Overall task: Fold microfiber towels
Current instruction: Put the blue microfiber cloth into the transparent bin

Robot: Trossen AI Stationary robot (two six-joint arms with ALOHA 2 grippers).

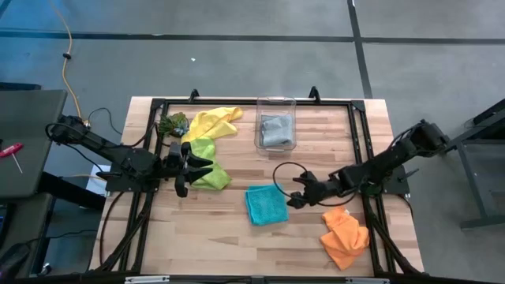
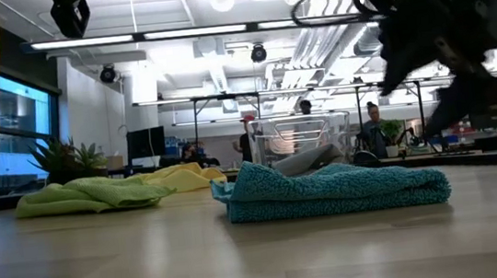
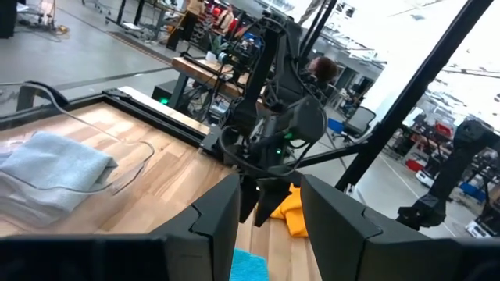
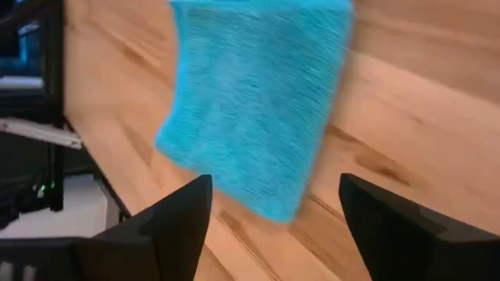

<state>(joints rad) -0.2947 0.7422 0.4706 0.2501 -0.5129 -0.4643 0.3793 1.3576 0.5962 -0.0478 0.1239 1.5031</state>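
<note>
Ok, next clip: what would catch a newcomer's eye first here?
The bright teal towel, folded and lying mid-table, with the right end effector open just beside it and holding nothing. Then the colours around it: an orange towel near the front right corner, yellow and lime green towels at the back left by the left end effector, and a grey towel inside the clear plastic box.
</note>
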